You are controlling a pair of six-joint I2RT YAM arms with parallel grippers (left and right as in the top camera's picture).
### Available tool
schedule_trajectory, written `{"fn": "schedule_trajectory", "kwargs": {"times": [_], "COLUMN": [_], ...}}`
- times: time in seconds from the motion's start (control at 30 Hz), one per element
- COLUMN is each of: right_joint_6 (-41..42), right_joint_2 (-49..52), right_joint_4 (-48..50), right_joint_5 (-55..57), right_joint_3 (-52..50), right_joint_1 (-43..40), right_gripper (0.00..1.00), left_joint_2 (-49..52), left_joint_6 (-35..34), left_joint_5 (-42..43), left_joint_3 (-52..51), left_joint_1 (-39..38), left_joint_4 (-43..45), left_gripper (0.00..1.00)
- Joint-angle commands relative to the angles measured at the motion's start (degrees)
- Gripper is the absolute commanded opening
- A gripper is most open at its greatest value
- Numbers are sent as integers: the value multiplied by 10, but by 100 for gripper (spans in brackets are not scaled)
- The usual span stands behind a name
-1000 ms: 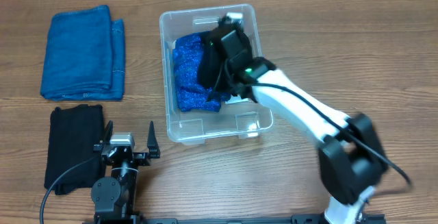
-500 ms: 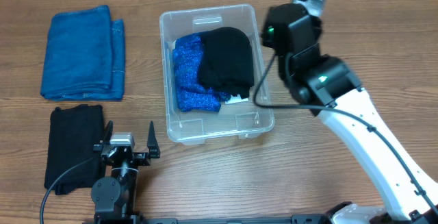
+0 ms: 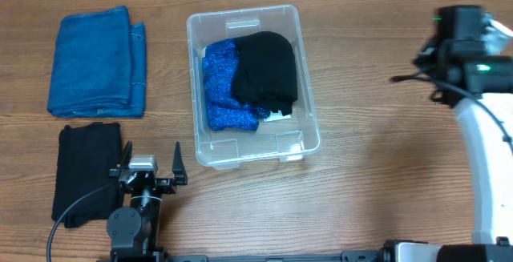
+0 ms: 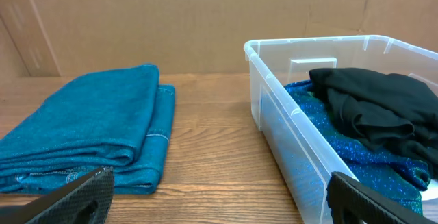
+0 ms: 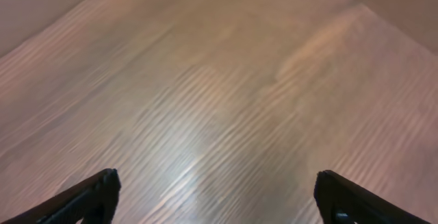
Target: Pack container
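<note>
The clear container [image 3: 195, 94] stands at the table's middle. Inside it a sparkly blue cloth [image 3: 220, 94] lies along the left, and a black cloth [image 3: 264, 70] is draped over its right part. My left gripper [image 3: 151, 164] rests open near the front edge, left of the container's front corner. Its wrist view shows the container wall [image 4: 274, 128], the black cloth [image 4: 373, 104] and bare wood between the fingers [image 4: 89, 196]. My right arm [image 3: 463, 46] is raised far to the right of the container. The right gripper [image 5: 219, 196] is open over bare wood, holding nothing.
A folded teal-blue towel [image 3: 96, 60] lies at the back left, also seen ahead in the left wrist view [image 4: 89, 125]. A folded black cloth [image 3: 84, 170] lies at the front left, beside the left arm's base. Cardboard walls [image 4: 205, 18] close the back.
The right gripper let go of the black cloth inside the container, opened wide, and swung up and away to the far right. The left arm stayed still.
</note>
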Motion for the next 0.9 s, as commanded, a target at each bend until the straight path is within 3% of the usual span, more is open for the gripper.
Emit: {"fn": "schedule_trajectory", "kwargs": {"times": [0.0,0.3,0.87], "right_joint_6": [7,34,35], "right_joint_2": [-17,-4,3], "right_joint_4": [11,29,35], "right_joint_5": [-108,-183,-183], "right_joint_3": [4,-33,-43], "right_joint_1": [-94,-231,-252], "right_gripper": [100,100,100], "left_joint_2": [-4,-4,-4], "left_joint_6": [10,11,11], "left_joint_5": [0,0,0], "left_joint_3": [-2,-2,-2], "left_joint_1": [3,3,3], "left_joint_4": [0,0,0], "left_gripper": [100,100,100]}}
